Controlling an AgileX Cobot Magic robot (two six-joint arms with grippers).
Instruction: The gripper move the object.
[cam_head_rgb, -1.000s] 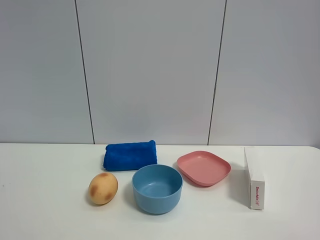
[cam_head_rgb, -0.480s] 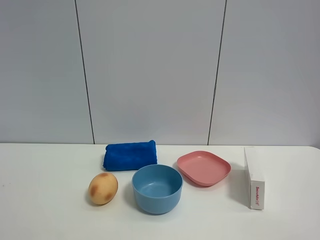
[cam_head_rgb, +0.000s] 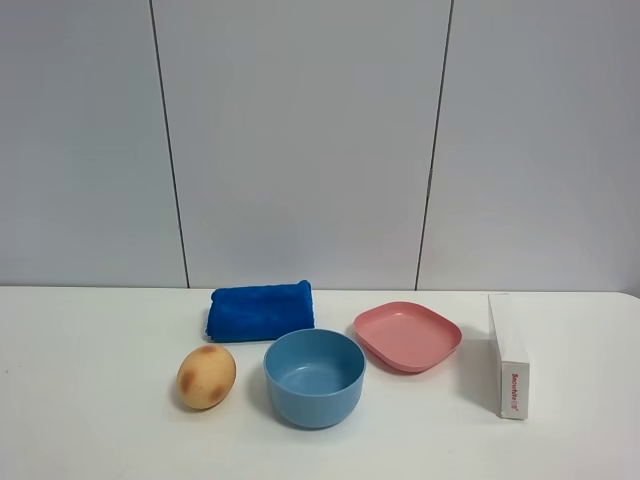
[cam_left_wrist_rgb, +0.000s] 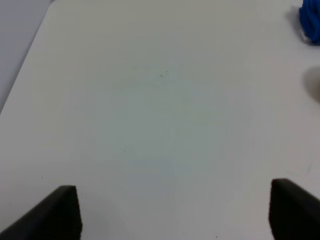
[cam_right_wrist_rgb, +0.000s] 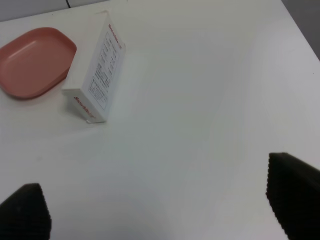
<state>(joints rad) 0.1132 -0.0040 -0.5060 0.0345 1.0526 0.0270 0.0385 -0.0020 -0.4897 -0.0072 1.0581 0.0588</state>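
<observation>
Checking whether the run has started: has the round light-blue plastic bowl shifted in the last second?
No. The round light-blue plastic bowl sits just in front of the folded dark-blue towel, exactly as before.

This looks like a robotics lab or test room, not a home. A plain white table stands against a bare wall of pale grey panels divided by thin dark seams. On the table sits a small, tidy cluster of unrelated props: a folded blue towel, a light-blue bowl, a pink plate, a brown-speckled egg-shaped thing and a white printed box. The light is flat and even.
</observation>
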